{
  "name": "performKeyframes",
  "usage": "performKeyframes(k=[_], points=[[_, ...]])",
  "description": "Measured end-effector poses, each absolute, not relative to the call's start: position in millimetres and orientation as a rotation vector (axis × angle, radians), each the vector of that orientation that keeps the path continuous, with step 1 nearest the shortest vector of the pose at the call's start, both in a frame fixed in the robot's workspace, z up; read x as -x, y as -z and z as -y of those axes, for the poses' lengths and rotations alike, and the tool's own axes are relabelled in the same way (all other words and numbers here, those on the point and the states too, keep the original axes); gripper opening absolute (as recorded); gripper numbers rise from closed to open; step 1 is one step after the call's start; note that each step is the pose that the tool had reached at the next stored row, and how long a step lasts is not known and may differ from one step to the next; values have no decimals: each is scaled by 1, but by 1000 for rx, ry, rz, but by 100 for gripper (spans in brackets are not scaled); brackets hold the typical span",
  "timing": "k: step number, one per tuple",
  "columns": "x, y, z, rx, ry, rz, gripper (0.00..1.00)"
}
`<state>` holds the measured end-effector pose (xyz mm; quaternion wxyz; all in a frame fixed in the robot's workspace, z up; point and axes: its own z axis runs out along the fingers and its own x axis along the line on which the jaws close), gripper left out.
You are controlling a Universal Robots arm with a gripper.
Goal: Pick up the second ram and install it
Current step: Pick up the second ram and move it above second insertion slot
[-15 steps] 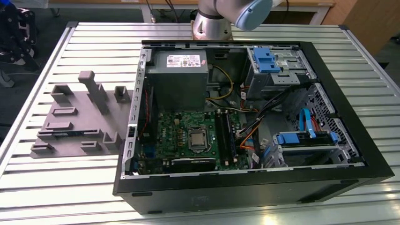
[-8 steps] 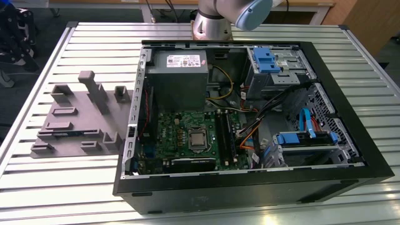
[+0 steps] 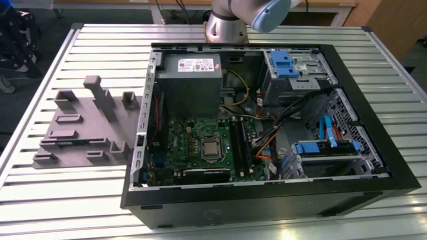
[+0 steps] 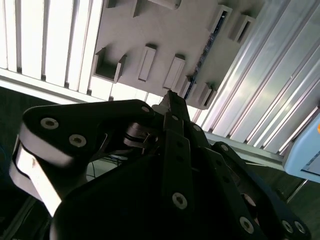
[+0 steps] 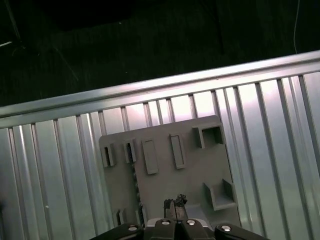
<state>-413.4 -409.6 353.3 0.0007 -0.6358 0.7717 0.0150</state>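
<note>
The tool (image 5: pixel 175 202), fingertips closed on nothing, hangs over the grey blocky plastic fixture plate (image 5: pixel 200 165) at 9 o'clock from the open black computer case (image 3: pixel 253 202), where the thin dark second ram (image 5: pixel 135 175) stands edge-up in its slot, ready for grasping.

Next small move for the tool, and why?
Probably shift the tool sideways across the grey fixture plate until it sits over the second ram. It hovers above the plate, beside the ram's slot, not lined up with it.
</note>
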Motion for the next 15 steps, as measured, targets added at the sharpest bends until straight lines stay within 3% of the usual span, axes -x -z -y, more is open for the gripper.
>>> performKeyframes(k=[2, 5, 8, 10, 12, 13, 15], points=[[413, -352, 411, 2008, -47, -2415, 11], [413, -349, 414, 2020, -49, -2406, 24], [413, -347, 416, 2037, -51, -2395, 24], [413, -345, 417, 2050, -53, -2385, 31], [413, -343, 419, 2061, -54, -2376, 31], [413, -342, 420, 2067, -54, -2372, 37], [413, -341, 421, 2084, -54, -2357, 37]])
